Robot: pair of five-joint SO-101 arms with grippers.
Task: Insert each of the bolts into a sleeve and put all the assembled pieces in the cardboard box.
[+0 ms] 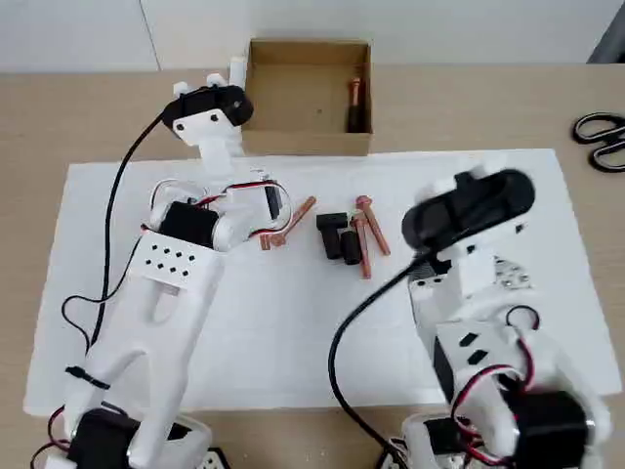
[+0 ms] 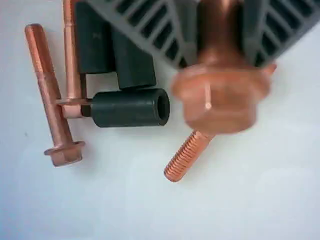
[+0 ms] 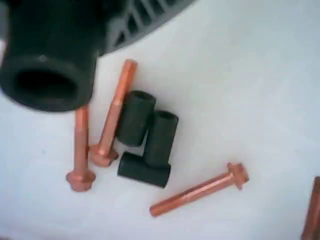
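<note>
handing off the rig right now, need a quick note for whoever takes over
Left gripper: shut on a bolt, over the white sheet.
Right gripper: shut on a sleeve.
Done: one assembled piece lies in the cardboard box.
Left to do: join the held pair and box it, then the three loose bolts and three loose sleeves on the sheet.

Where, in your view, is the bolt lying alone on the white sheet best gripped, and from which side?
Probably mid-shank on the lone bolt, coming down from above and closing across its length. It lies flat on the white sheet, clear of the sleeves, with bare sheet along both sides. The straight shank should pinch more surely than the flanged head.
</note>
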